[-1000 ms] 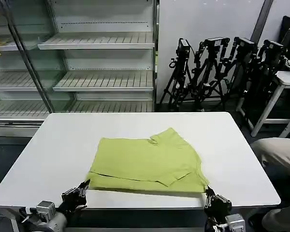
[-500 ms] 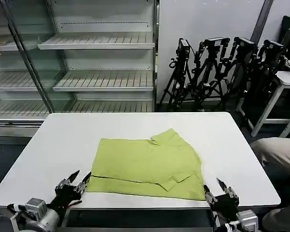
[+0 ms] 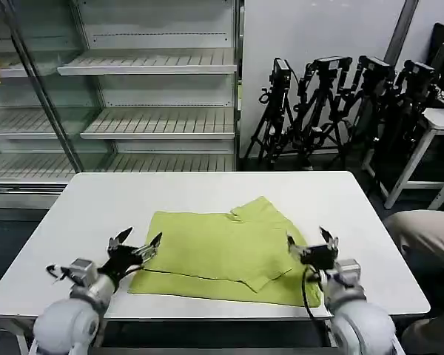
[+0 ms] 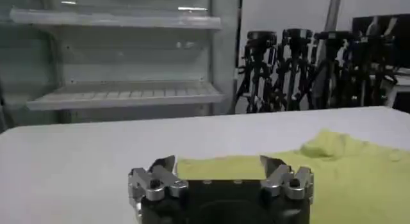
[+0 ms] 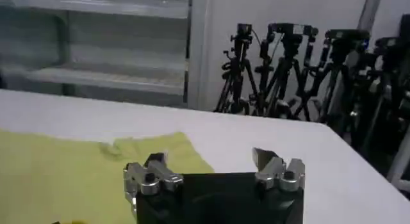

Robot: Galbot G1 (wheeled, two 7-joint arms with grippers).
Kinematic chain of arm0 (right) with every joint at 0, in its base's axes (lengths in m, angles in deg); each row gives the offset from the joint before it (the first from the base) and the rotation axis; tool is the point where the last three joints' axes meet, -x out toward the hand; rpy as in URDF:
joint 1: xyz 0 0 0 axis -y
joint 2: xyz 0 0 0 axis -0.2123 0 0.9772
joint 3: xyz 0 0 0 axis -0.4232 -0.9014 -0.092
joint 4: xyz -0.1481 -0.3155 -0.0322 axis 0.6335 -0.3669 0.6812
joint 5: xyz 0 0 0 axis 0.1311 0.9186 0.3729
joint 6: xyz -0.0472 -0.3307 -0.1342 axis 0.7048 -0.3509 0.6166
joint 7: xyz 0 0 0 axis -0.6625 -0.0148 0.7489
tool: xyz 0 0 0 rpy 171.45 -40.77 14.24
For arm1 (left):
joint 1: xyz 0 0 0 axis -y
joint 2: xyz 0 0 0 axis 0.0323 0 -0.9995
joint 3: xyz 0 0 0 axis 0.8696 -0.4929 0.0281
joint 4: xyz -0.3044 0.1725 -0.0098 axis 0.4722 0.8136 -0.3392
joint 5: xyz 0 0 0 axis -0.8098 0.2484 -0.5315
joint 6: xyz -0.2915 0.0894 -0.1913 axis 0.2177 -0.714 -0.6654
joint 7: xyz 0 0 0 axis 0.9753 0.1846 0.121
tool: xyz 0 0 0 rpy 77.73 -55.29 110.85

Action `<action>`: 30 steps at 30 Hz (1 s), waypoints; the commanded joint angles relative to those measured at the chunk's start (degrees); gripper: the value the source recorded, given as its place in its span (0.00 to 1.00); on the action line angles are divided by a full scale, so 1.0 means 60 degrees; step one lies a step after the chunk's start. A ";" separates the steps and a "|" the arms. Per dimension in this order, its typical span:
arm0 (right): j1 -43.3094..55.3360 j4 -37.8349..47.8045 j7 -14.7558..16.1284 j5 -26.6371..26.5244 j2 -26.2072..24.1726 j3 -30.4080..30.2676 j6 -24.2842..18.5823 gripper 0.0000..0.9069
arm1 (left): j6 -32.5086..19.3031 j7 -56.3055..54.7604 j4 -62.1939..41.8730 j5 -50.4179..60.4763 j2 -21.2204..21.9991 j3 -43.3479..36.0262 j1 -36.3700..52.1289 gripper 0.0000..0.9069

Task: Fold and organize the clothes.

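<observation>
**Over the desk, both arms lifted beside the shirt**

On the white desk (image 3: pixel 81 222) lies the lime T-shirt (image 3: pixel 222 251), partly folded, near the front edge. Since a second ago both arms rose from that edge: the left gripper (image 3: pixel 135 244) and right gripper (image 3: pixel 308 242) now flank it, jaws open, empty. Likely another fold follows. Shelves (image 3: pixel 155 122) behind hold almost nothing visible.

A lime yellow-green T-shirt (image 3: pixel 222 255) lies flat on the white worktop (image 3: pixel 89 214), folded into a rough rectangle. A narrow strip of a lower layer shows along its near edge, and a folded sleeve or corner pokes out at the far side, toward the right. It sits between the two sets of spread jaws: its far left corner is just beside the left jaws, its right edge beneath the right jaws.
</observation>
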 commanded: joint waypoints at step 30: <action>0.5623 0.7394 -0.0581 -0.1308 0.1570 -0.2035 0.0000 1.00 | 0.0186 -0.0196 -0.4748 -0.0025 -0.0131 -0.1391 0.3580 1.00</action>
